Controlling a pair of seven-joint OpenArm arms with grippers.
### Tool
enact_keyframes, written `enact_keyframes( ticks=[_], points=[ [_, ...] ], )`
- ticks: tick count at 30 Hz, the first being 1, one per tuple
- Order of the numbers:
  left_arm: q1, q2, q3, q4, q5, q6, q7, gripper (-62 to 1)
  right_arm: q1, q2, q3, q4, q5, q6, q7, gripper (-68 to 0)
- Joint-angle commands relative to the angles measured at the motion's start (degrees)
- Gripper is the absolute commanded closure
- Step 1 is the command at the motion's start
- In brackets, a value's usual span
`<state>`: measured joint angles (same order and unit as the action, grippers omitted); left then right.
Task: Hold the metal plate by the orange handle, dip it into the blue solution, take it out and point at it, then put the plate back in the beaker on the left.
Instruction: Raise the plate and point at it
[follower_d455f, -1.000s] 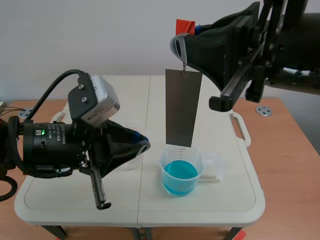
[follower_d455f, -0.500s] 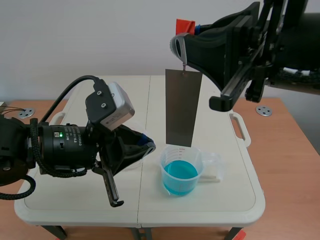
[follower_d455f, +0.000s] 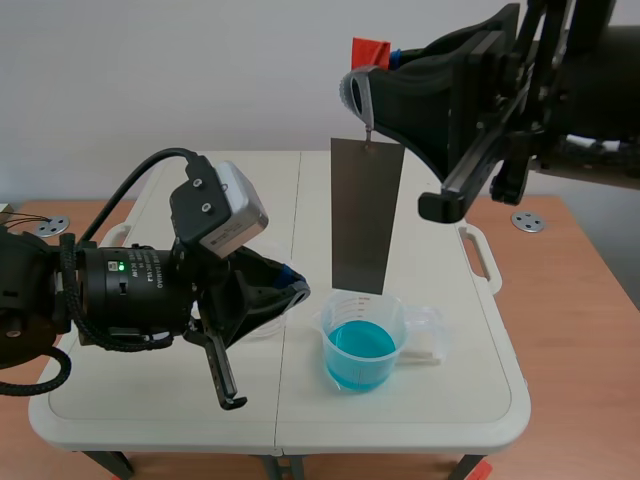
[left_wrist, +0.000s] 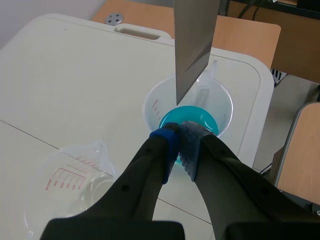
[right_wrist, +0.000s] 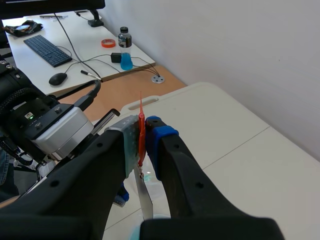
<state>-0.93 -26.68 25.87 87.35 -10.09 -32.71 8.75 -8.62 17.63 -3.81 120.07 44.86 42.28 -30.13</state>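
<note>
Left claw (left_wrist: 179, 132) closed, empty — arm edged toward metal plate (follower_d455f: 366, 215) | right claw (right_wrist: 144, 131) pinching orange handle (right_wrist: 142, 142)

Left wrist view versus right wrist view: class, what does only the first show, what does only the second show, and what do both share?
Only the left wrist view plainly shows the beaker of blue solution below the metal plate, and a clear beaker beside it. Only the right wrist view shows the orange handle pinched in the right gripper, its jaws shut on it, plus a keyboard and bottle in the background. Both show the metal plate hanging over the white table.
</note>
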Motion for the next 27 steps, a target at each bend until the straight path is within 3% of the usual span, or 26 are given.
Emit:
enact_keyframes(
  ticks=[1,6,16,27],
  points=[
    [-0.33,0.26,0.0,0.66,-0.72,-0.04,-0.74,-1.6,0.04,0.28,0.55,1.38,0.79,0.44,0.83,-1.5],
    [1.64,-0.72,-2.62,0.87,-0.76,4.9,-3.52,-1.6,0.04,0.28,0.55,1.38,0.79,0.44,0.79,-1.5],
    [18.14,-7.98,-18.03,2.14,-0.79,16.87,-14.21,-1.6,0.04,0.28,0.55,1.38,0.79,0.44,0.63,-1.5],
    [45.33,-10.82,-37.2,2.25,-1.25,21.4,-19.54,-1.6,0.04,0.28,0.55,1.38,0.79,0.44,0.42,-1.5]
  ],
)
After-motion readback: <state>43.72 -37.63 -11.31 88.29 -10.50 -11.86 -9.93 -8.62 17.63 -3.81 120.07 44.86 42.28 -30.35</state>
